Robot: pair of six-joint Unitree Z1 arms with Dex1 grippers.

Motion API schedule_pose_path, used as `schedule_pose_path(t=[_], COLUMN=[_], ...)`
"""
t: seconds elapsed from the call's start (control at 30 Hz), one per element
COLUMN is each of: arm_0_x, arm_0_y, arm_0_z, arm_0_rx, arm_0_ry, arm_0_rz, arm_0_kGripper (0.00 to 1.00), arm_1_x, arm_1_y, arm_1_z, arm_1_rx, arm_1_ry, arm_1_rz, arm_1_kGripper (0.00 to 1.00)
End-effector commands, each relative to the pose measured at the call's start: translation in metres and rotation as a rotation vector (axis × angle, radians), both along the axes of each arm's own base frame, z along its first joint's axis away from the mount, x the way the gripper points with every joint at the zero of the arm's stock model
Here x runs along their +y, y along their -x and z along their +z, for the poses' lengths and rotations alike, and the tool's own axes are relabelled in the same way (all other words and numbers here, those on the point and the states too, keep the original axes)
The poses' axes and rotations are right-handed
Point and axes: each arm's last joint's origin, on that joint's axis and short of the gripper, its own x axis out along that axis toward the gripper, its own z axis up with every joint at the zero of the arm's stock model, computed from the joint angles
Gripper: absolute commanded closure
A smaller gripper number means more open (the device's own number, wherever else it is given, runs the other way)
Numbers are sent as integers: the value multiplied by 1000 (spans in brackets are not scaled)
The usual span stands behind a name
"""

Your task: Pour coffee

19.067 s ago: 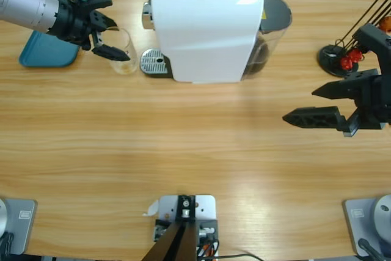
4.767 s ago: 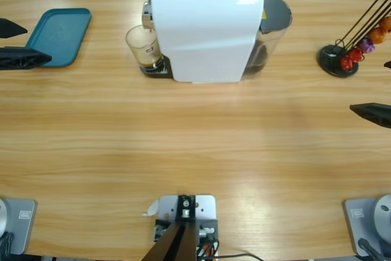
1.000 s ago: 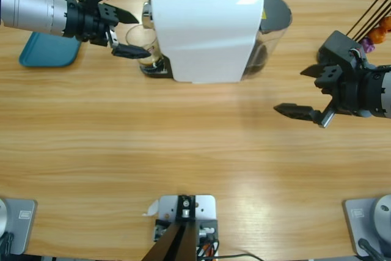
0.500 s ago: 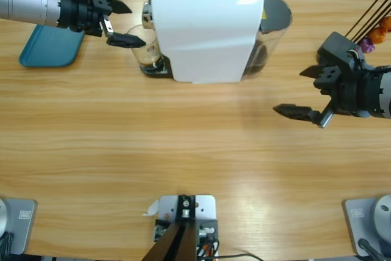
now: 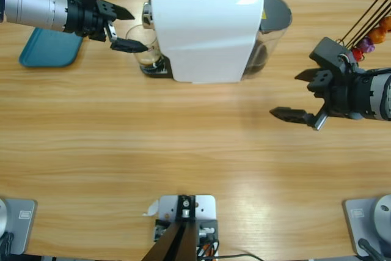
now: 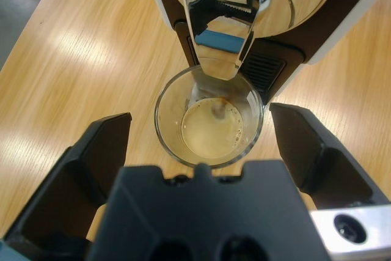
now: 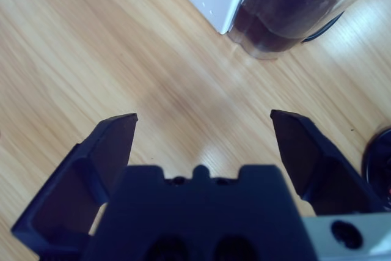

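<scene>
Long wooden table (image 5: pixel 183 145), pale grain running lengthwise. White coffee machine (image 5: pixel 204 29) at the far middle, dark water tank (image 5: pixel 273 25) on one end, chrome spout (image 6: pixel 223 22) at the other. Small clear glass (image 6: pixel 209 124) standing on the drip tray (image 5: pixel 153 65) under that spout, holding the coffee (image 6: pixel 212 129): shallow, tan foam on top. Left gripper (image 5: pixel 125 29) reaching in from the upper left edge, jaws spread wide on either side of the glass, neither one touching it in the left wrist view. Teal tray (image 5: pixel 46 50) on the table beneath that arm, partly hidden. Right gripper (image 5: pixel 299 96) at the right side, above bare wood near the tank end of the machine, jaws wide apart and holding nothing. Black capsule stand (image 5: pixel 366 25) behind it at the right edge, with red, purple and orange capsules (image 5: pixel 366 45) on its wires.
</scene>
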Motion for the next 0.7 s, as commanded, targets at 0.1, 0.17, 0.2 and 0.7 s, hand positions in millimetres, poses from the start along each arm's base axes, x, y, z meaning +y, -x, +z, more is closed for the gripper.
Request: schedule_pose_path(t=[0.1,0.17,0.2,0.7], arm_0_x=[-12,-13,-14,-18], arm_0_y=[-10,-10,-10,-12], arm_0_z=[-23,-25,-25,-34], arm_0_rx=[63,68,68,100], arm_0_ry=[-3,-5,-5,0], arm_0_rz=[-18,-21,-22,-41], arm_0_kGripper=[4,4,4,4], arm_1_x=[3,3,3,5], arm_1_y=[1,1,1,-1], arm_1_z=[-14,-15,-15,-18], arm_1_rx=[36,38,38,48], arm_1_ry=[24,24,23,26], arm_1_rz=[27,28,29,33], arm_1_kGripper=[13,13,13,13])
